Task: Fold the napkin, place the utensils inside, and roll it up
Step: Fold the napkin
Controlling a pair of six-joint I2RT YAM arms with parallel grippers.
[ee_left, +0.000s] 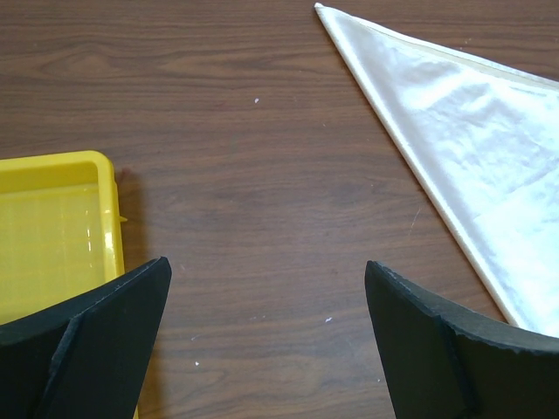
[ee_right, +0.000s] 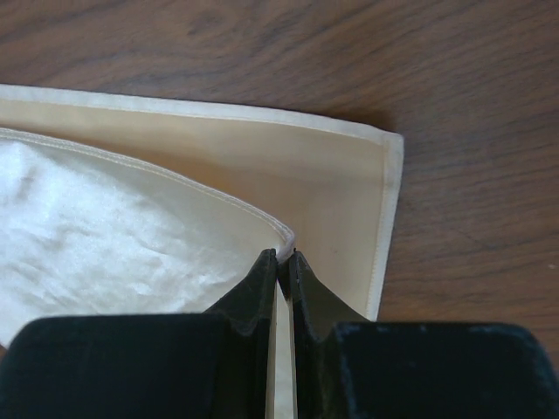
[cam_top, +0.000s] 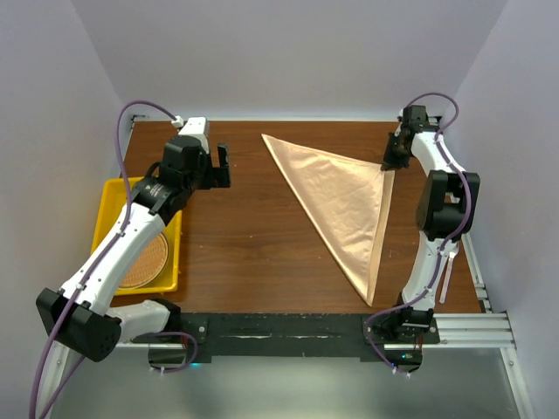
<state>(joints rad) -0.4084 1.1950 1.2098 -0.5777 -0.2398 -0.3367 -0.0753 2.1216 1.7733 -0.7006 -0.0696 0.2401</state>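
Top view, surface: dark wood table (cam_top: pixel 244 249) is sitting inside plain pale walls (cam_top: pixel 288 52); the napkin (cam_top: pixel 341 201), folded to a triangle, is lying right of centre.
Top view, left edge: yellow tray (cam_top: pixel 109 196) is holding a round wicker mat (cam_top: pixel 144 262).
Left wrist view: left gripper (ee_left: pixel 266 264) is hanging wide open over bare wood, between the tray corner and the napkin's point, touching neither.
Right wrist view: right gripper (ee_right: pixel 284 256) is pinching the napkin's upper-layer corner. The lower layer is showing beyond it.
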